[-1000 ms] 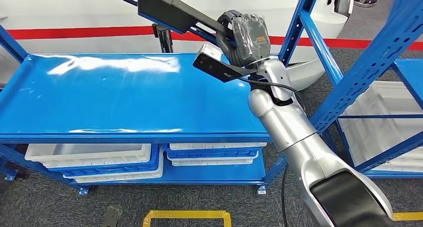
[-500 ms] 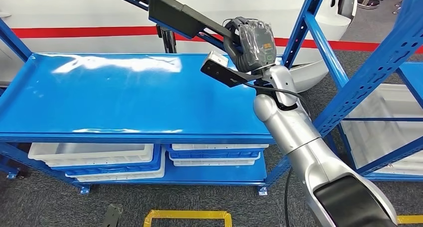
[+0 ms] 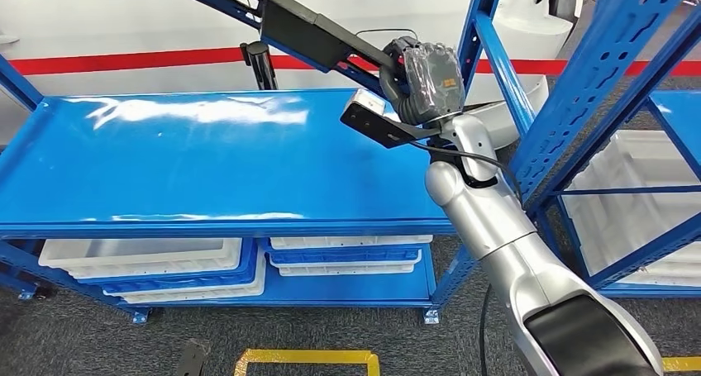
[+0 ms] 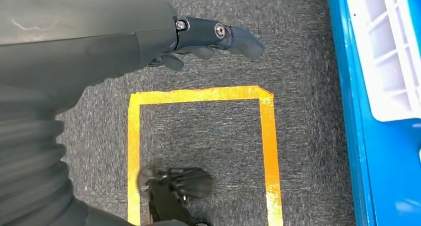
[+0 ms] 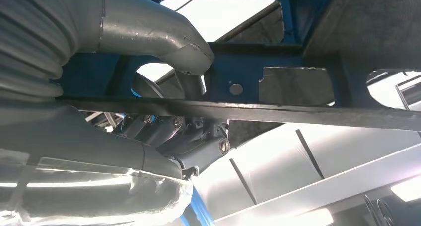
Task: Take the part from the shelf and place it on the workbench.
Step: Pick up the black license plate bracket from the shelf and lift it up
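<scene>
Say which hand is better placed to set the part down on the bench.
Right. The right hand already grips the long black part above the blue workbench. The left hand hangs by the floor with nothing in it.

Bright light is thrown from above, and white glare is seen on the blue worktop [image 3: 207, 161]. The head view is sharp. The right wrist view is washed out in places, dark elsewhere.
</scene>
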Available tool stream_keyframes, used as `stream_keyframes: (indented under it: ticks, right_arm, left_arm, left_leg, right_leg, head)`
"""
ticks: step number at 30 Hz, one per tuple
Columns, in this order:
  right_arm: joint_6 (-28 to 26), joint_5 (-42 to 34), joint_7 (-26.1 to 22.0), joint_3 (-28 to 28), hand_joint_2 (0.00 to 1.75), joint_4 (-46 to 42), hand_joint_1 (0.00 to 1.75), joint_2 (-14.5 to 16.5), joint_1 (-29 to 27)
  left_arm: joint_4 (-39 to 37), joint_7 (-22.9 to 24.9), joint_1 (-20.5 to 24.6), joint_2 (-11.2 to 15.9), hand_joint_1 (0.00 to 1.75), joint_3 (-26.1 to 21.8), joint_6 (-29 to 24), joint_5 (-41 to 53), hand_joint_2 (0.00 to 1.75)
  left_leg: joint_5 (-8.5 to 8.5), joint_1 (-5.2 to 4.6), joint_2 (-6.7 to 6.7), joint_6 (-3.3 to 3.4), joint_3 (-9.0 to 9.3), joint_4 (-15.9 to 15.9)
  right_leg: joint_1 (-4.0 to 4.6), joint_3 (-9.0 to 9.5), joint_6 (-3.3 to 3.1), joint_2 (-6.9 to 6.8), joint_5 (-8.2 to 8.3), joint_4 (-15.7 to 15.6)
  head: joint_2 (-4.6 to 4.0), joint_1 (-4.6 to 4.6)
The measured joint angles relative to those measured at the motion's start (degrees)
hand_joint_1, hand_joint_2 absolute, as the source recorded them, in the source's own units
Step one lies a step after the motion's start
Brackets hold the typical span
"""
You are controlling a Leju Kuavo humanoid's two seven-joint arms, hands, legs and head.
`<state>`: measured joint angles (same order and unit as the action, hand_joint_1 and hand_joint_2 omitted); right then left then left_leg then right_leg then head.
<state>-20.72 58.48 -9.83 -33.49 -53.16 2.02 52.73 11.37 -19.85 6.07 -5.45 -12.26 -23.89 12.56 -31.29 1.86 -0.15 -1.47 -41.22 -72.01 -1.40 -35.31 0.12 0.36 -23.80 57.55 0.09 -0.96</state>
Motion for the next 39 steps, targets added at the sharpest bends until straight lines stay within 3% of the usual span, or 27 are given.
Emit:
stream_keyframes:
  ticks: [1,2,3,6,9,11,13,15,16,17,18,20,22,24,25,27,29,30,31,32,33,34,35,37,39]
  right_arm:
    - [0.0,0.0,0.0,0.0,1.75,0.0,1.75,0.0,-0.1]
    - [0.0,0.1,0.1,0.0,1.75,0.1,1.75,0.0,-0.2]
    - [0.0,0.2,0.1,0.0,1.75,0.1,1.75,0.0,-0.2]
    - [0.0,0.2,0.2,0.0,1.75,0.1,1.75,0.1,-0.1]
    - [0.0,0.3,0.2,0.0,1.75,0.1,1.75,0.1,-0.2]
    - [0.0,0.3,0.2,0.0,1.75,0.1,1.75,0.1,-0.1]
    - [0.0,0.4,0.2,0.1,1.75,0.1,1.75,0.0,-0.1]
    - [0.0,0.5,0.2,0.1,1.75,0.2,1.75,-0.1,-0.2]
    - [0.0,0.6,0.2,0.1,1.75,0.2,1.75,-0.2,-0.3]
    - [0.0,0.6,0.2,0.1,1.75,0.3,1.75,-0.3,-0.4]
    - [0.0,0.6,0.2,0.2,1.75,0.3,1.75,-0.3,-0.4]
    - [-0.1,0.7,0.2,0.2,1.75,0.3,1.75,-0.3,-0.4]
    - [-0.1,0.7,0.2,0.3,1.75,0.3,1.75,-0.2,-0.4]
    - [-0.2,0.7,0.2,0.5,1.75,0.3,1.75,-0.1,-0.4]
    - [-0.2,0.7,0.2,0.5,1.75,0.3,1.75,-0.1,-0.4]
    - [-0.2,0.7,0.2,0.6,1.75,0.3,1.75,0.0,-0.4]
    - [-0.2,0.8,0.2,0.6,1.75,0.3,1.75,0.2,-0.5]
    - [-0.2,0.8,0.2,0.6,1.75,0.3,1.75,0.3,-0.5]
    - [-0.2,0.8,0.2,0.6,1.75,0.3,1.75,0.4,-0.5]
    - [-0.2,0.8,0.2,0.6,1.75,0.3,1.75,0.4,-0.6]
    - [-0.2,0.9,0.2,0.6,1.75,0.3,1.75,0.4,-0.6]
    - [-0.2,0.9,0.2,0.6,1.75,0.3,1.75,0.3,-0.6]
    - [-0.3,1.0,0.2,0.6,1.75,0.3,1.75,0.3,-0.6]
    - [-0.4,1.2,0.2,0.7,1.75,0.3,1.75,0.4,-0.6]
    - [-0.7,1.4,0.3,0.8,1.75,0.3,1.75,0.4,-0.6]
  left_arm:
    - [0.0,0.0,0.0,0.0,0.0,0.0,0.0,0.0,1.75]
    - [0.0,0.0,0.0,0.0,0.0,0.0,0.0,0.0,1.75]
    - [0.0,0.0,0.0,0.0,0.0,0.0,0.0,0.0,1.75]
    - [0.0,0.0,0.1,0.1,0.0,0.0,0.0,0.1,1.75]
    - [0.0,-0.1,0.2,0.2,0.0,0.0,0.1,0.1,1.75]
    - [0.0,-0.1,0.2,0.2,0.0,0.0,0.1,0.1,1.75]
    - [0.0,-0.1,0.4,0.2,0.0,0.0,0.2,0.1,1.75]
    - [0.0,-0.1,0.5,0.2,0.0,0.0,0.3,0.3,1.75]
    - [0.0,-0.1,0.5,0.2,0.0,0.0,0.4,0.3,1.75]
    - [0.0,-0.1,0.5,0.2,0.0,0.0,0.4,0.3,1.75]
    - [0.0,-0.1,0.5,0.1,0.0,0.0,0.4,0.4,1.75]
    - [0.0,-0.1,0.5,0.1,0.0,0.0,0.4,0.4,1.75]
    - [0.0,0.1,0.5,0.0,0.0,0.0,0.5,0.5,1.75]
    - [0.0,0.1,0.5,0.0,0.0,0.0,0.5,0.5,1.75]
    - [0.0,0.1,0.4,0.0,0.0,0.0,0.5,0.6,1.75]
    - [0.0,0.2,0.3,0.0,0.0,0.0,0.5,0.6,1.75]
    - [0.0,0.2,0.2,0.0,0.0,0.0,0.5,0.6,1.75]
    - [0.0,0.2,0.2,0.0,0.0,0.0,0.5,0.6,1.75]
    - [0.0,0.2,0.2,0.0,0.0,0.0,0.5,0.6,1.75]
    - [0.0,0.2,0.2,0.0,0.0,0.0,0.5,0.6,1.75]
    - [0.0,0.2,0.2,0.0,0.0,0.0,0.5,0.6,1.75]
    - [0.0,0.2,0.2,0.0,0.0,0.0,0.5,0.6,1.75]
    - [0.0,0.2,0.3,0.0,0.0,0.0,0.5,0.6,1.75]
    - [0.1,0.2,0.4,0.0,0.0,0.0,0.5,0.6,1.75]
    - [0.1,0.2,0.5,0.0,0.0,0.0,0.6,0.6,1.75]
  left_leg:
    - [-0.61,-0.02,0.0,0.08,-0.97,-2.2]
    - [-0.13,-0.06,0.0,0.29,-0.93,-2.3]
    - [1.29,-0.15,0.0,0.66,0.24,-0.2]
    - [5.5,-0.84,0.09,2.21,5.85,10.3]
    - [6.11,-1.59,0.22,2.92,6.82,12.8]
    - [7.08,-1.4,0.35,3.36,7.07,13.9]
    - [8.23,-1.16,0.52,3.92,7.08,15.1]
    - [8.91,-1.28,0.53,4.23,6.42,15.2]
    - [9.19,-1.3,0.52,4.15,5.99,15.2]
    - [9.5,-1.31,0.51,4.07,5.56,15.2]
    - [9.82,-1.3,0.5,3.93,5.13,15.2]
    - [10.45,-1.32,0.46,3.46,4.38,15.1]
    - [11.03,-1.49,0.42,2.83,3.79,14.9]
    - [11.64,-1.63,0.35,2.15,3.38,14.8]
    - [11.78,-1.54,0.3,1.83,3.14,14.6]
    - [9.75,-1.27,0.18,1.13,2.1,13.0]
    - [4.45,-0.93,0.11,0.4,0.09,7.1]
    - [1.88,-0.76,0.11,0.05,-0.96,3.1]
    - [0.38,-0.62,0.11,-0.22,-1.62,-0.3]
    - [0.06,-0.49,0.12,-0.41,-1.52,-2.1]
    - [0.85,-0.37,0.13,-0.5,-0.4,-2.0]
    - [2.27,-0.26,0.15,-0.49,1.89,0.5]
    - [3.25,-0.18,0.14,-0.38,4.81,4.4]
    - [3.6,-0.42,0.02,0.17,9.73,11.5]
    - [3.3,-0.94,-0.13,0.96,10.85,13.7]
  right_leg:
    - [0.2,-0.01,-0.01,0.0,0.0,0.0]
    - [0.39,0.0,-0.03,0.01,0.01,0.0]
    - [0.56,0.02,-0.07,0.02,0.04,0.0]
    - [1.02,0.04,-0.1,0.06,0.16,0.0]
    - [1.03,-0.15,0.47,-0.12,0.54,-0.1]
    - [1.08,-0.69,0.91,-0.24,0.16,0.3]
    - [1.13,-2.57,0.72,-0.28,-2.66,4.4]
    - [0.95,-5.38,0.51,-0.27,-6.44,11.9]
    - [0.87,-6.3,0.68,-0.28,-7.51,14.8]
    - [0.77,-6.26,1.06,-0.28,-7.74,15.7]
    - [0.66,-5.04,1.55,-0.3,-7.19,14.2]
    - [0.49,0.18,2.22,-0.32,-5.3,6.1]
    - [0.68,4.02,1.97,-0.27,-3.84,0.1]
    - [0.92,4.23,1.33,-0.16,-3.1,-0.8]
    - [0.58,3.88,0.89,-0.17,-2.79,-1.0]
    - [0.03,3.22,-0.38,-0.28,-1.91,-1.1]
    - [-0.08,2.29,-1.35,-0.4,-0.92,-1.2]
    - [0.01,1.72,-1.52,-0.44,-0.46,-1.1]
    - [0.09,1.13,-1.52,-0.45,0.01,-1.1]
    - [0.14,0.52,-1.41,-0.44,0.47,-1.1]
    - [0.15,-0.07,-1.24,-0.43,0.92,-1.0]
    - [0.14,-0.6,-1.04,-0.41,1.34,-1.0]
    - [0.14,-1.03,-0.77,-0.38,1.71,-0.9]
    - [0.24,-1.62,-0.04,-0.41,2.44,-0.8]
    - [0.25,-1.82,0.88,-0.52,3.25,-0.9]
  head:
    - [0.0,0.01]
    - [0.0,0.01]
    - [0.0,0.0]
    - [0.0,0.06]
    - [0.0,0.02]
    - [0.0,0.08]
    - [0.0,0.2]
    - [0.0,0.27]
    - [0.0,0.33]
    - [0.0,0.37]
    - [0.0,0.39]
    - [0.0,0.43]
    - [0.01,0.41]
    - [0.01,0.41]
    - [0.01,0.48]
    - [0.0,0.42]
    - [0.0,0.31]
    - [0.0,0.28]
    - [0.01,0.28]
    - [0.01,0.27]
    - [0.01,0.27]
    - [0.02,0.26]
    - [0.01,0.25]
    - [0.01,0.34]
    - [0.0,0.32]
